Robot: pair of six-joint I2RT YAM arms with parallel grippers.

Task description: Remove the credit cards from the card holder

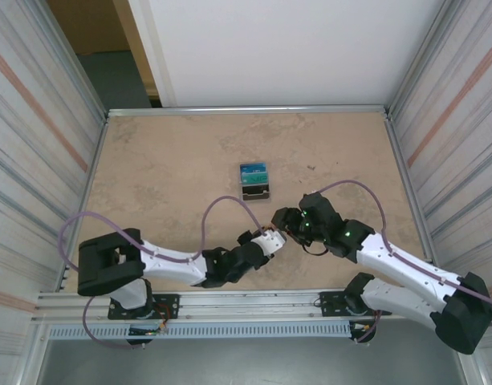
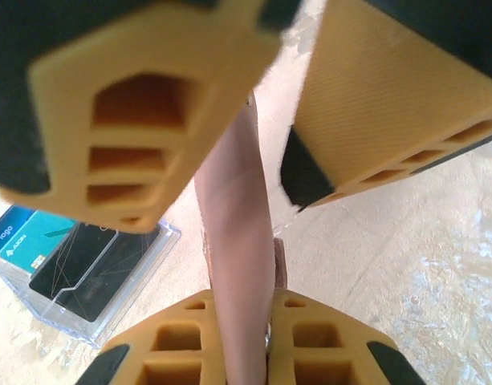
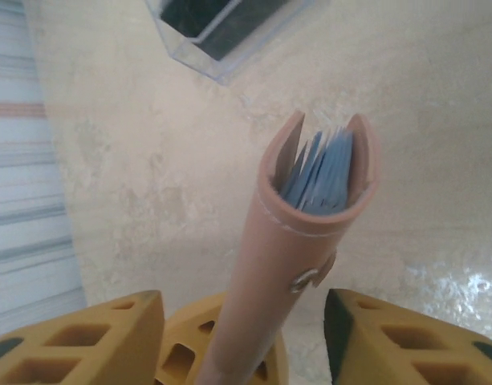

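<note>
Beige stone-look tabletop, striped walls either side. My L gripper is clamped on the salmon-pink card holder — pads flat against both faces. My R gripper stands wide open, one finger on each side of the holder. Bluish clear plastic sleeves sit fanned inside its open end. Farther back on the table, apart from both grippers — clear tiered stand w/ teal and dark cards.

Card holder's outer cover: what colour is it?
Plain salmon pink, with no pattern. The card holder shows best in the right wrist view.
</note>
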